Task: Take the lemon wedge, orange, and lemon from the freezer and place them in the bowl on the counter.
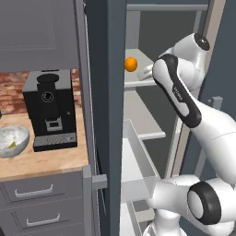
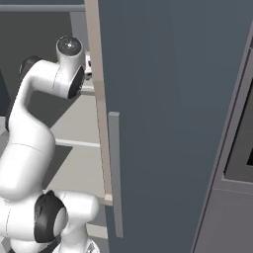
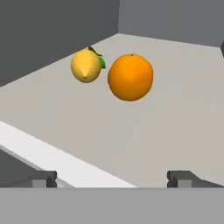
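Starting at the far left of the left base view, the bowl (image 1: 13, 140) sits on the counter (image 1: 46, 161), cut by the picture's left edge, with a small yellow piece inside it that I take for the lemon wedge (image 1: 12, 144), though it is too small to be sure of its shape. Just right of the bowl stands the black coffee machine (image 1: 50, 110), under a grey wall cupboard (image 1: 39, 32). Below the wood top are grey drawers (image 1: 34, 191) with bar handles.

Further right is the freezer (image 1: 108, 92), its door swung open. On an upper shelf (image 1: 138, 83) the orange (image 1: 131, 64) peeks out beside the freezer's dark front edge, which covers part of it. A white drawer (image 1: 138, 161) is pulled out lower down. My arm reaches in over that shelf and its own links hide part of my hand from this side.

In the right base view the open door (image 2: 168, 123) with its long bar handle (image 2: 114, 173) fills the right half or so of the picture, and the arm's upper joint covers the shelf.

In the hand view the lemon (image 3: 86, 65), with a green leaf at its end, lies left of the orange (image 3: 130, 77), just beside it; whether they touch I cannot tell. Both rest on the light grey shelf floor. My gripper (image 3: 112, 178) stands wide apart and empty, short of both fruits, only its two dark tips visible
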